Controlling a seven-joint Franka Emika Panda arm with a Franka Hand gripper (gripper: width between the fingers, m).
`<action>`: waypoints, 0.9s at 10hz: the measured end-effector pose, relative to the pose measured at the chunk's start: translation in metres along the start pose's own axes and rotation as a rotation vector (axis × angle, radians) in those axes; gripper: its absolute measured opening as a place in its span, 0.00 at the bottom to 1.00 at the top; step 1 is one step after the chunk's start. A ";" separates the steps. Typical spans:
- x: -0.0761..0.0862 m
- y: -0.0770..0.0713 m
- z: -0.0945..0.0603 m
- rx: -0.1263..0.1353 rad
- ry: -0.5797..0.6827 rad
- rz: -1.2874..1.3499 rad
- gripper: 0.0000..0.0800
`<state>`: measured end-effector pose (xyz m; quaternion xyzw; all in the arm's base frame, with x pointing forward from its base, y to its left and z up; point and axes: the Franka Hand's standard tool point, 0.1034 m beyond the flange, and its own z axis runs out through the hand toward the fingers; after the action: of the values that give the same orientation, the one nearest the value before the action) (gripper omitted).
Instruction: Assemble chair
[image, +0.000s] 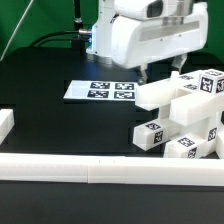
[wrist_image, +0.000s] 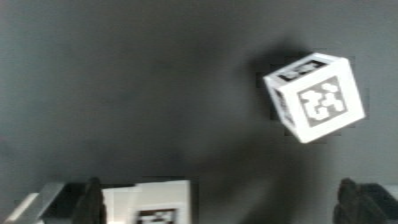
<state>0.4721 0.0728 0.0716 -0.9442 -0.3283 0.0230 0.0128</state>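
Several chunky white chair pieces (image: 185, 112) with black-and-white tags lie piled at the exterior view's right. One small tagged block (image: 150, 133) sits on top of the pile. My gripper (image: 160, 72) hangs just above and behind the pile, jaws wide apart and empty. In the wrist view a tagged white block (wrist_image: 315, 97) lies on the dark table. Another white tagged piece (wrist_image: 157, 205) sits between my fingers, close to one finger (wrist_image: 71, 200); the other finger (wrist_image: 365, 200) is far from it. My gripper (wrist_image: 217, 208) holds nothing.
The marker board (image: 100, 90) lies on the black table behind centre. A long white border bar (image: 90, 168) runs along the front edge. A short white bar (image: 5, 122) stands at the exterior view's left.
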 end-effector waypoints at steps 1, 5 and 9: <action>0.004 -0.012 0.009 -0.014 0.026 -0.006 0.81; 0.000 -0.021 0.025 -0.016 0.023 -0.012 0.81; -0.008 -0.020 0.040 -0.022 0.024 -0.013 0.81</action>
<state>0.4510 0.0836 0.0325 -0.9423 -0.3346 0.0080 0.0065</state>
